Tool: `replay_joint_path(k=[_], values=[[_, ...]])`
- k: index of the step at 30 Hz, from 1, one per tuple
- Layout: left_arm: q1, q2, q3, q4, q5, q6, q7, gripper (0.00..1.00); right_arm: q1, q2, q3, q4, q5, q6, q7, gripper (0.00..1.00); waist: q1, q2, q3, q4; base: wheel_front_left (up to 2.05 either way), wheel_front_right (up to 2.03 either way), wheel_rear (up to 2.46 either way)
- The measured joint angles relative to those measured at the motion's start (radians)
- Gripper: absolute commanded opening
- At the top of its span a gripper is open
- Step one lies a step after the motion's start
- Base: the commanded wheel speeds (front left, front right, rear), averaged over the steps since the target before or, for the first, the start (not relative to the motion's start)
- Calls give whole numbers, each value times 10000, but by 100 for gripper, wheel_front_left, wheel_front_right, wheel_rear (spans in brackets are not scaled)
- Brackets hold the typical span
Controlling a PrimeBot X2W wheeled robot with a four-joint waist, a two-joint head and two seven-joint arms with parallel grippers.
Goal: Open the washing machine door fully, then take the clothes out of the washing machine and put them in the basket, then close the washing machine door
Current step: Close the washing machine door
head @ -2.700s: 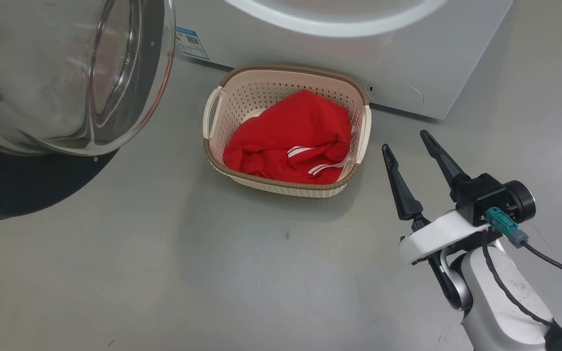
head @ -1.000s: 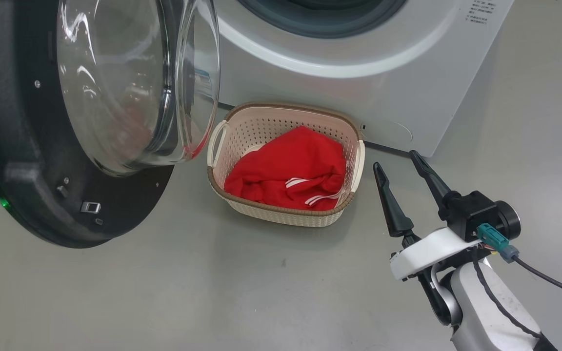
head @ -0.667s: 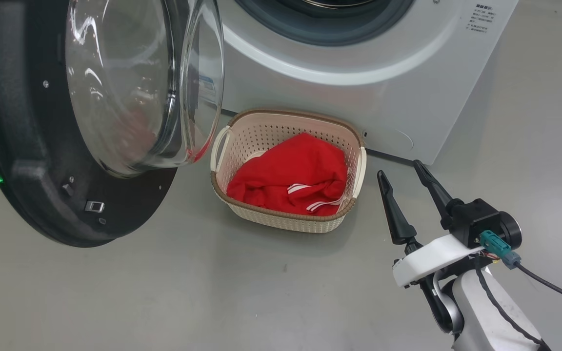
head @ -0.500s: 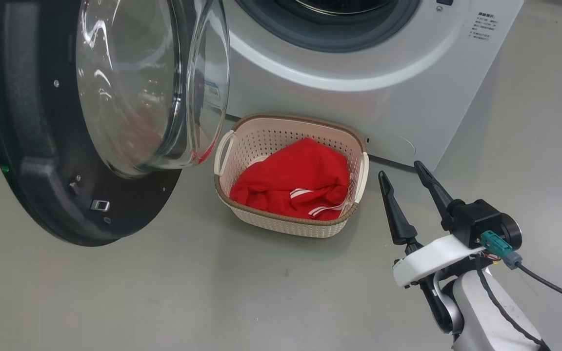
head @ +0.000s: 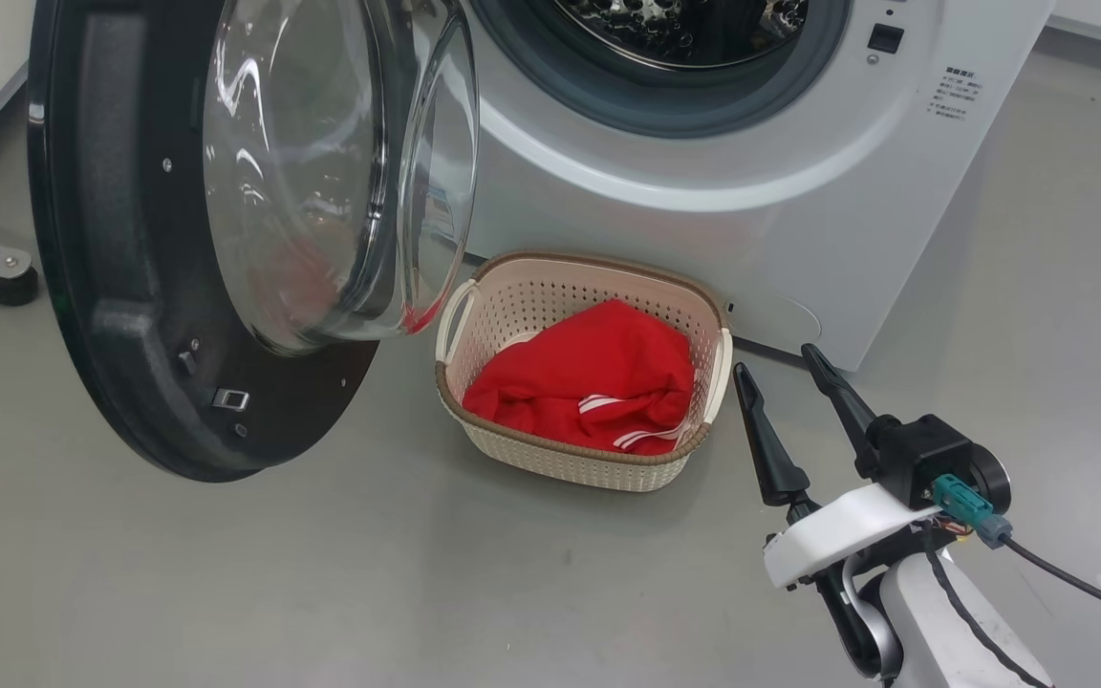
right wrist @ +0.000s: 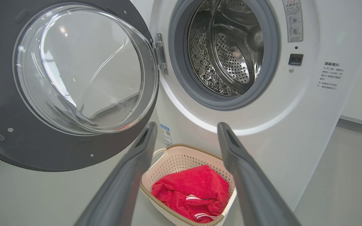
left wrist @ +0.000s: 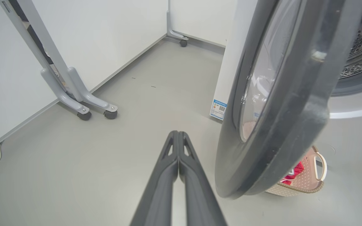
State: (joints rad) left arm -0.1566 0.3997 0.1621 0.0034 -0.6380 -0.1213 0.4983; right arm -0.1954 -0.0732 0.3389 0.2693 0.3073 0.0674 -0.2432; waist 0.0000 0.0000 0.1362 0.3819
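Head view: we log the large round door with glossy black rim and bulging clear glass bowl (head: 111,287) standing wide open at upper left of the frame, hinged to the big white front-loading washing machine (head: 723,210) across the top. At frame centre the small cream perforated plastic basket with brown rim (head: 598,263) sits on the grey floor (head: 321,573), just before the machine's front. The bright red clothes, one with thin white stripes (head: 589,377), lie inside it. At lower right the right end effector (head: 773,359) has its fingers spread apart, empty, near the basket's right side and not touching.

Right wrist view: the dimpled steel drum (right wrist: 228,53) looks empty in the part we see.

Left wrist view: at bottom centre the left end effector (left wrist: 178,138) has its fingers pressed together, nothing between them, just left of the door's outer rim. We see no contact.

Our reading: unloading looks done, and closing the door is the step in hand. The next move calls for the joined left fingers to open, then go to the door and push it round until it latches. We'd watch the door's lower edge near the basket's left handle.
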Motion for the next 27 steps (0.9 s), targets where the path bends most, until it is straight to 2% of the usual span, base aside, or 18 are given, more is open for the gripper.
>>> replay_joint_path(k=[12,16,17,18,19,20,21,27], values=[[669,-882,545,744,508,-29,-3022,0,16,19,2,0,2,2,-2,100,0,0,-131,7,0,0,0],[724,-945,525,894,694,-29,-3616,0,65,19,6,0,2,2,-2,100,0,0,-156,6,0,0,0],[781,-907,485,903,826,-29,-3777,4,87,21,8,0,2,2,-2,100,0,0,-165,5,0,0,0],[860,-867,437,926,961,-29,-3919,34,113,21,13,2,2,2,-2,100,0,0,-174,4,0,0,0],[923,-865,403,982,1039,-29,-4048,49,135,23,17,2,2,2,-4,100,0,0,-184,3,0,0,0],[969,-874,370,1053,1045,-29,-4186,72,154,23,23,2,2,2,-4,100,0,0,-195,1,0,0,0],[998,-880,357,1108,1062,-29,-4353,100,168,25,31,2,2,4,-4,100,0,0,-206,-2,0,0,0],[1037,-932,184,1358,1104,-29,-4920,100,195,31,100,4,2,15,-4,100,0,0,-259,-33,0,0,0]])
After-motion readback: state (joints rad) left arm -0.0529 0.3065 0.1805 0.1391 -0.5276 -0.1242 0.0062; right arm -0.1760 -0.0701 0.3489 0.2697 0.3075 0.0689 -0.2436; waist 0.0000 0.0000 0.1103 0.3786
